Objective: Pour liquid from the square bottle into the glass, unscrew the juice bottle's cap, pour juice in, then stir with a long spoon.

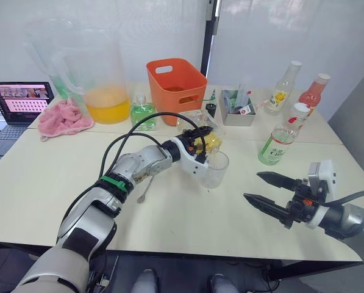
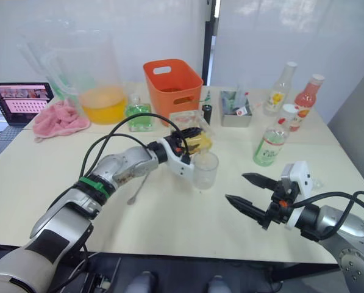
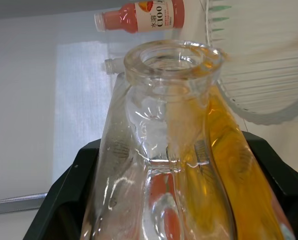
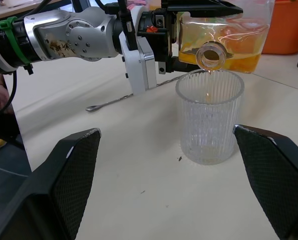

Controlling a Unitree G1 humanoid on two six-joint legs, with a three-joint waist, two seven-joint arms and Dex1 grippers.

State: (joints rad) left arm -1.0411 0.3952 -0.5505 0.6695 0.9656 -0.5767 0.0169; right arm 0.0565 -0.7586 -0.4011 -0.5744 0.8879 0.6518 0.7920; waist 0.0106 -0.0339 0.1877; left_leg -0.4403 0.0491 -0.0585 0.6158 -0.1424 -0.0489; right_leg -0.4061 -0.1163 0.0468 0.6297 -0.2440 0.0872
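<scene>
Left end effector (image 1: 197, 145) clamped on square bottle (image 4: 223, 37), tipped sideways, neck just above rim of glass (image 4: 209, 115). Right end effector (image 1: 268, 190) spread apart, beside glass, nearer juice bottle (image 1: 280, 139).

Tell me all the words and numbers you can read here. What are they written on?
"C100": on the pink-red bottle, with small characters beside it too small to read.
Label of the juice bottle: green print, "C100".
Yellow label on the slim clear bottle: too small to read.
Laptop screen: too small to read.
</scene>
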